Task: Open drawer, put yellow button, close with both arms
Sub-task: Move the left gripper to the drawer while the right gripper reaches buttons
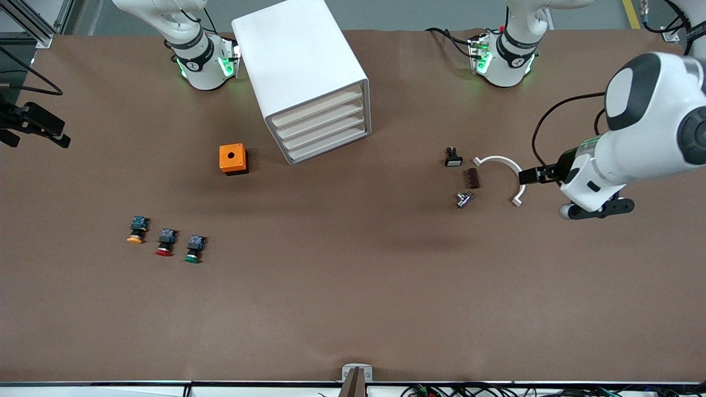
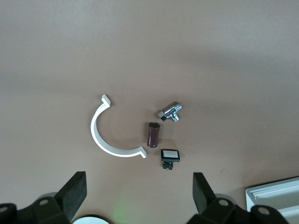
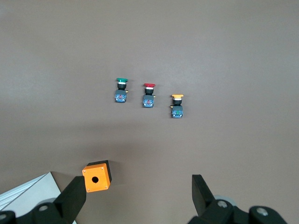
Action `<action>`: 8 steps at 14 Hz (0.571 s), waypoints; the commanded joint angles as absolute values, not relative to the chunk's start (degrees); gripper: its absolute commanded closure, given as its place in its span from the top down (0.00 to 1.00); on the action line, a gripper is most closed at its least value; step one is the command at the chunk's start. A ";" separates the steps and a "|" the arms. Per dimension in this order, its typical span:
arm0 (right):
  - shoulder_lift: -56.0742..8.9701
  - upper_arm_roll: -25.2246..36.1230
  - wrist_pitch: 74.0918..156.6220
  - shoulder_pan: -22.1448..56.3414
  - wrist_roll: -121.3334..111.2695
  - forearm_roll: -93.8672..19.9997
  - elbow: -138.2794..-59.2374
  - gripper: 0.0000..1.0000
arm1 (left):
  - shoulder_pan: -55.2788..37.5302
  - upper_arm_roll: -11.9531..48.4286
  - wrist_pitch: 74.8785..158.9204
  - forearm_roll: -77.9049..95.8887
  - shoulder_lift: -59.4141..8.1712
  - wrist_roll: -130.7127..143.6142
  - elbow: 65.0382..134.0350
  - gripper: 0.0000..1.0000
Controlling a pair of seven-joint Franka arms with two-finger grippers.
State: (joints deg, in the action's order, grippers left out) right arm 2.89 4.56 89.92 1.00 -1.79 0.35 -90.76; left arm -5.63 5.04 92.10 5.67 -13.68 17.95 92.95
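The right tool lies at the front view's edge; the cabinet is cropped in both wrist views.

A brown-covered table fills the view, with what may be grey floor above.

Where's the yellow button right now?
In the front view the yellow button lies beside the red button, toward the right arm's end of the table, nearer the camera than the orange box.

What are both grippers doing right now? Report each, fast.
Left gripper: open, holding nothing, above the table by the white curved clip.
Right gripper: open, holding nothing, high over the table.
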 commanded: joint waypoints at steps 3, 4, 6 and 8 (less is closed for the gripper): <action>1.23 4.31 90.44 -0.87 -6.05 -0.78 -90.09 1.00 | -5.80 5.36 87.65 7.46 -17.30 22.22 88.09 1.00; 0.71 4.39 90.70 -1.92 -7.37 -2.62 -90.09 1.00 | -5.80 5.36 84.67 8.43 -19.14 24.67 85.54 1.00; -1.04 4.39 91.14 -3.51 -10.53 -3.52 -90.18 1.00 | -5.80 5.36 81.22 10.89 -21.17 31.60 82.28 1.00; -2.11 4.39 92.28 -5.53 -14.57 -3.52 -90.18 1.00 | -5.89 5.36 80.68 15.10 -22.84 40.82 80.95 1.00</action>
